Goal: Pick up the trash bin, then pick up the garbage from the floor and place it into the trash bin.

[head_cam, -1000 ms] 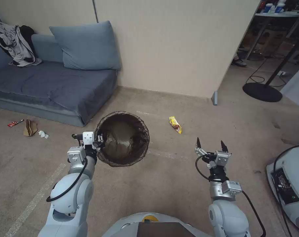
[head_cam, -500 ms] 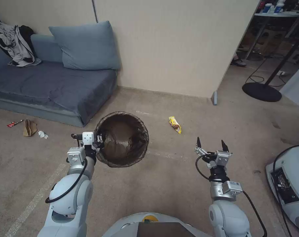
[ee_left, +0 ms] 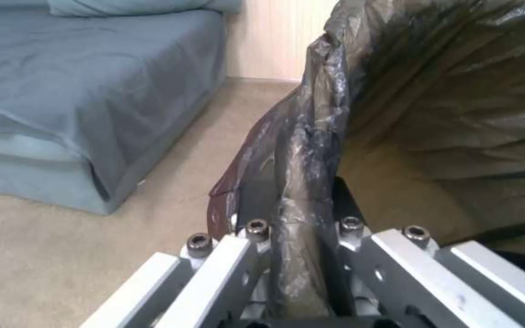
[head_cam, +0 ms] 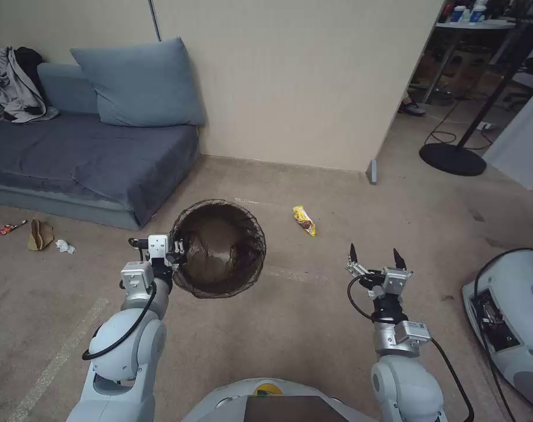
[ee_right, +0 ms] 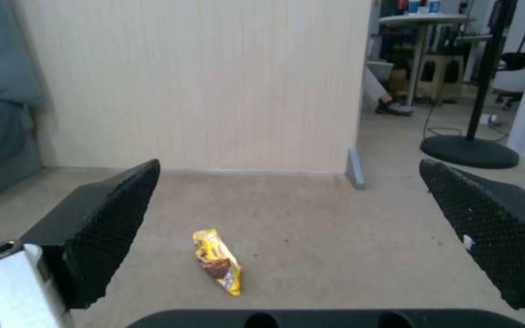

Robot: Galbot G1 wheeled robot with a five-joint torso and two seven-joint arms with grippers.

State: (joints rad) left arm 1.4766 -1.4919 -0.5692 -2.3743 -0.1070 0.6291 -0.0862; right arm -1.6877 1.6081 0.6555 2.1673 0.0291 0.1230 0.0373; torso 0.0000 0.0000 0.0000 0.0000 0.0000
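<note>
My left gripper (head_cam: 176, 251) is shut on the rim of the trash bin (head_cam: 219, 248), which hangs above the carpet with its dark brown bag open toward me. In the left wrist view the fingers (ee_left: 256, 214) pinch the folded bag (ee_left: 305, 182) at the rim. My right gripper (head_cam: 376, 256) stands open and holds nothing. A yellow snack wrapper (head_cam: 304, 220) lies on the floor ahead of it and between its spread fingers (ee_right: 107, 214) as the yellow wrapper (ee_right: 217, 260). By the sofa lie a red wrapper (head_cam: 7, 227), a tan paper bag (head_cam: 40, 234) and a white tissue wad (head_cam: 65, 247).
A blue sofa (head_cam: 90, 158) with a cushion and a grey-and-black jacket (head_cam: 11, 94) fills the far left. A beige partition wall (head_cam: 289, 82) stands ahead. A black round stand base (head_cam: 452, 159) with cables lies far right, and a white machine (head_cam: 506, 316) sits near right.
The whole head view has shifted left, so the camera has turned right. The snack wrapper now lies farther from the line of the right gripper. Both arms keep their poses.
</note>
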